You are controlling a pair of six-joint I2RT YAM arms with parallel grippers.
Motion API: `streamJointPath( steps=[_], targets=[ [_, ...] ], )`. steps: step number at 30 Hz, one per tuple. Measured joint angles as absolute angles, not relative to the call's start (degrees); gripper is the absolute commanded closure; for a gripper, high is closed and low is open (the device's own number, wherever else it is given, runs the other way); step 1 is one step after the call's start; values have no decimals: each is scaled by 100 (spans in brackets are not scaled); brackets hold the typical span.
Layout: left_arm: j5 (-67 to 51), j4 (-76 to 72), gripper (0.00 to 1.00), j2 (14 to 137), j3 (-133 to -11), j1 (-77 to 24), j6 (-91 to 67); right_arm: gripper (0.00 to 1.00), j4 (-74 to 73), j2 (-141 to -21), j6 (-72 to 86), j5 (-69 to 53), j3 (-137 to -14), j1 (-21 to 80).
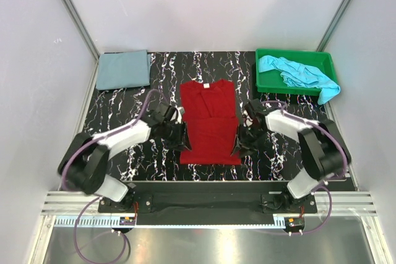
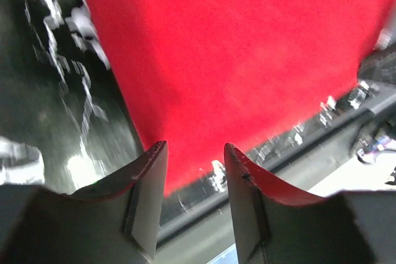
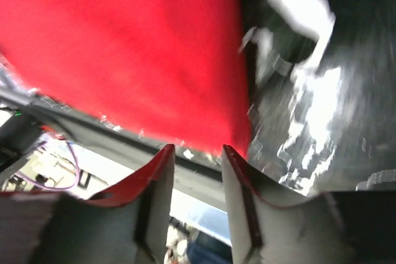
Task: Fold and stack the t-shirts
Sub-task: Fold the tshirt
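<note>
Near hem of the red t-shirt (image 1: 210, 122) next
The left gripper (image 1: 177, 134) and right gripper (image 1: 242, 139) flank its near corners, jaws apart, empty (pinching both corners level would keep the fold square); beyond it, the grey-blue t-shirt (image 1: 124, 70) lies far-left, the turquoise t-shirt (image 1: 296, 72) in the green tray (image 1: 286, 90) far-right.

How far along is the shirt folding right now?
Done: the grey-blue shirt lies folded at the far left. In hand: the red shirt, partly folded, with the open left gripper and right gripper beside it. To do: the turquoise shirt, crumpled in the green tray.
</note>
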State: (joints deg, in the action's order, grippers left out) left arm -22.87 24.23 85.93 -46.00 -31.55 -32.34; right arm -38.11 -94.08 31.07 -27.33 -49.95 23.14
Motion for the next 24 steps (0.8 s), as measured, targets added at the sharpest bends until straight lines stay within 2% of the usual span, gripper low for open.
streamJointPath(
  steps=[4,6,11,15,18,21,24],
  targets=[
    [-2298,2443,52,7754,-4571,-3295,-3494,55,-3876,-8527,3162,-2679,-5013,2368],
    [-2338,2276,53,7688,-4523,-3352,-3649,61,-3745,-8431,3218,-2814,-5026,2425],
    [-2399,1645,57,8239,-3892,-3395,-3946,69,-3304,-9032,3347,-2947,-4845,2475],
    [-2663,1369,58,8593,-3693,-3356,-4084,70,-3249,-9367,3385,-2908,-4449,2447],
    [-2679,1308,58,8556,-3658,-3369,-4073,63,-3288,-9273,3387,-2895,-4392,2434],
    [-2602,1522,50,8326,-3660,-3393,-3975,55,-3520,-9122,3334,-2716,-4504,2434],
    [-2593,1955,48,7920,-3782,-3406,-3863,53,-3782,-8997,3321,-2685,-4917,2432]
  ],
)
